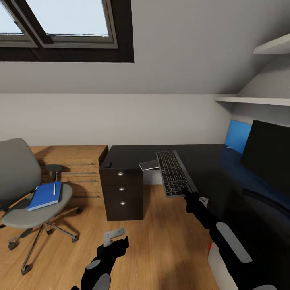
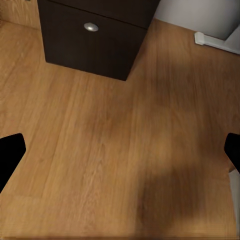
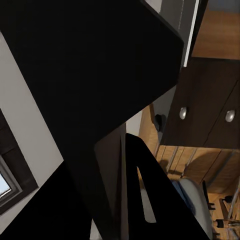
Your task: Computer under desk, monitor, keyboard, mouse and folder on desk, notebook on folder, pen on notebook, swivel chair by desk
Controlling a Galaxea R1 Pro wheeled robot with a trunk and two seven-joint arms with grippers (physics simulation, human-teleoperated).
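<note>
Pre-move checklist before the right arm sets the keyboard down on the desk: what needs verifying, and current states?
1. Right gripper holds the dark grey slab keyboard by its near end: ok.
2. Keyboard is level: not ok, it hangs over the edge of the black desk, raised and tilted.
3. Black flat-screen monitor is already on the desk: ok.
4. Free desk surface beside the monitor: ok, bare dark top lies between them.
5. Left gripper is free: ok, fingers spread over the wooden floor.
6. Blue folder is still on the grey swivel chair: ok, out of the way.
</note>
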